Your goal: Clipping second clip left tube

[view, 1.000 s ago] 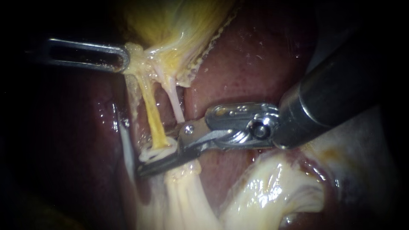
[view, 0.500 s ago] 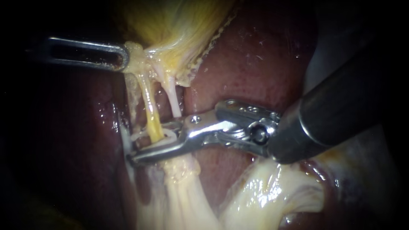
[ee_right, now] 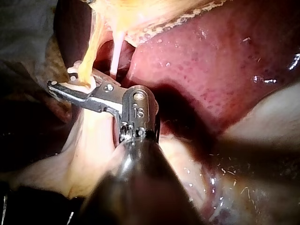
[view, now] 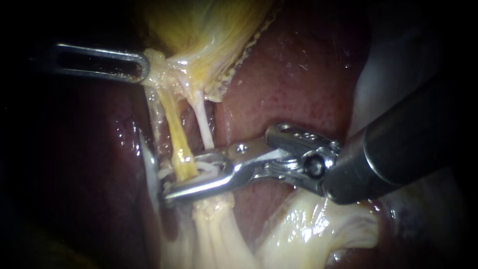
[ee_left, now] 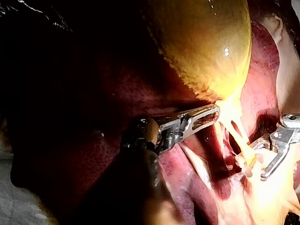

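The yellow left tube (view: 180, 149) runs down from the gallbladder (view: 209, 30) to pale tissue below. A thinner white right tube (view: 201, 119) lies beside it. My right instrument (view: 186, 173) comes in from the right, its jaws apart and straddling the left tube low down. A white clip (view: 203, 170) sits between them around the tube. In the right wrist view the same jaws (ee_right: 70, 84) straddle the tube (ee_right: 86, 65). My left instrument (view: 142, 67) is shut on tissue at the gallbladder's neck and holds it taut, which also shows in the left wrist view (ee_left: 208, 115).
Dark red liver (view: 298, 74) lies behind and to the right of the tubes. Glistening pale fatty tissue (view: 308, 224) bulges below the right instrument's shaft (view: 408, 144). The far left of the endoscope view is dark.
My right instrument's wrist has shifted to the right and its jaws show a wider gap around the left tube. My left instrument has held still.
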### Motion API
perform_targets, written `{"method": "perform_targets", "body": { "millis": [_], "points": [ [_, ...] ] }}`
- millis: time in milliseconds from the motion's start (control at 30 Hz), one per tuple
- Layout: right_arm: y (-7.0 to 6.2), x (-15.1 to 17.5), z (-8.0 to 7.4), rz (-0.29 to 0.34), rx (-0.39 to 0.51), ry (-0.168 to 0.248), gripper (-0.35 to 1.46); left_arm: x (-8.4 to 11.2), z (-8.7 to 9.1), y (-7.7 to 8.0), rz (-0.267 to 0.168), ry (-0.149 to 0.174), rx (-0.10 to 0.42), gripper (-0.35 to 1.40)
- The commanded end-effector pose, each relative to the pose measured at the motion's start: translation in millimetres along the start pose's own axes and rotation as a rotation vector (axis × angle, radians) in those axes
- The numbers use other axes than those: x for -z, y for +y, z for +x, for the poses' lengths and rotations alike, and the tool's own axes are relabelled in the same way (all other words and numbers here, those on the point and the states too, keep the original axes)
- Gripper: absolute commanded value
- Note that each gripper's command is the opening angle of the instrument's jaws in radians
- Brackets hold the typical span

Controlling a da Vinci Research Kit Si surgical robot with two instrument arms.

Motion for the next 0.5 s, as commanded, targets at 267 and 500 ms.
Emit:
{"method": "perform_targets", "body": {
  "millis": [267,500],
  "points": [
    [0.4,0.3,0.6,-0.001,-0.027,0.001,0.05,0.0,0.0,0.0,-0.003,-0.002,0.0,-0.35],
    [0.4,0.3,0.6,-0.015,-0.033,-0.025,-0.19,0.0,0.0,0.0,-0.003,-0.002,0.0,-0.35]
  ]
}}
